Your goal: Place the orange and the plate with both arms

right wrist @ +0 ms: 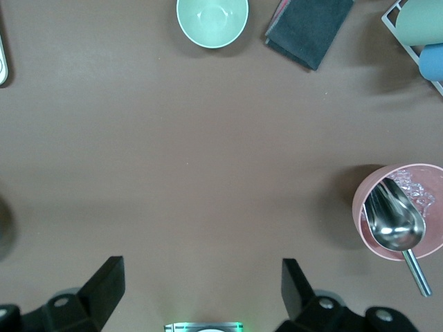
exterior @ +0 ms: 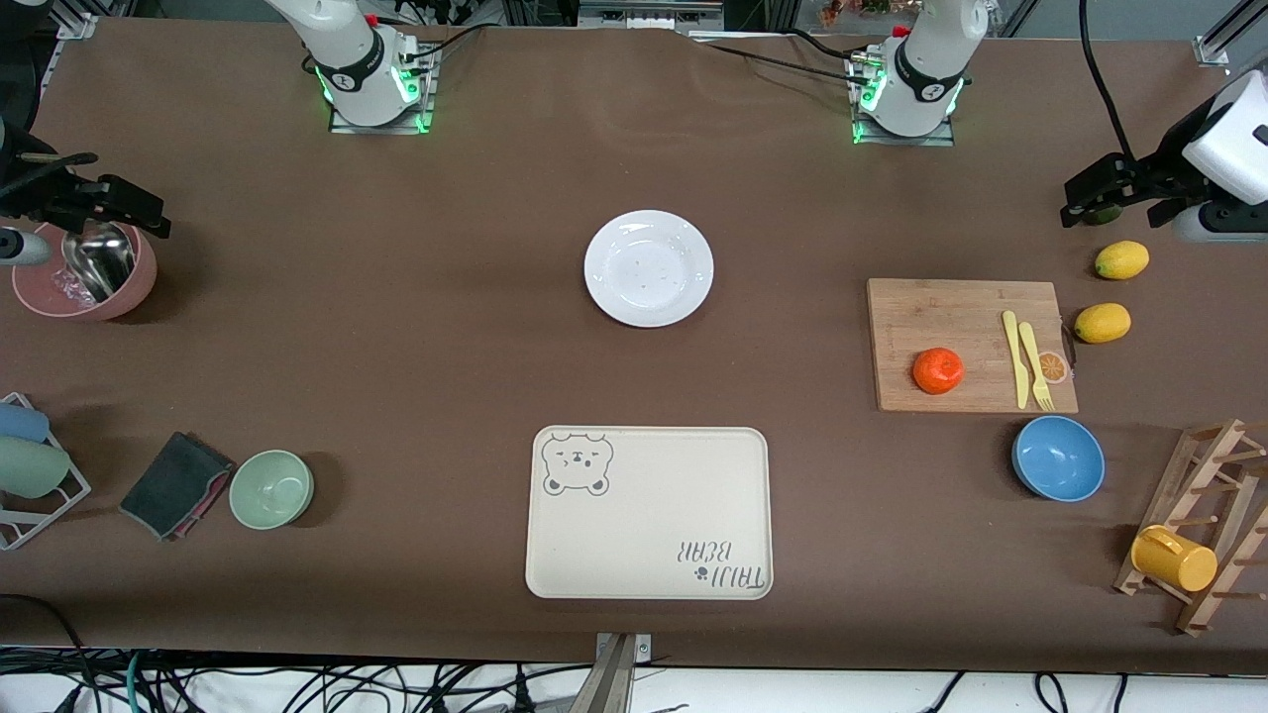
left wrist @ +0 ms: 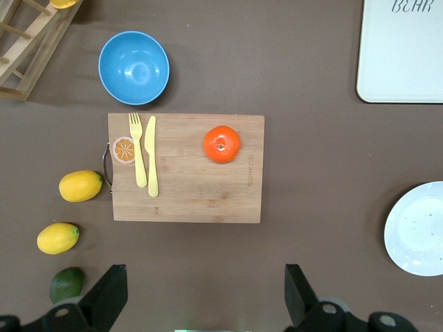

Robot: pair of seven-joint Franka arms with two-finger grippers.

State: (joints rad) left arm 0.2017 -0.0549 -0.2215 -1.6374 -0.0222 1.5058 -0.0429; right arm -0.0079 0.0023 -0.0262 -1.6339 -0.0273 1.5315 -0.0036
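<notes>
Orange (exterior: 937,370) sitting on cutting board (exterior: 966,342), toward left arm's end of desk (exterior: 396,327). Plate (exterior: 649,268) lying mid-desk. Left hand (left wrist: 201,297) hanging wide open, empty, over desk. Right hand (right wrist: 202,294) hanging wide open, empty, beside pink bowl (exterior: 84,272).

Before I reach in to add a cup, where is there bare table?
Bare stretches: between the green bowl and plate, and between plate and cutting board. The tray is empty too. Crowded around the board: orange, cutlery, lemons, blue bowl.
</notes>
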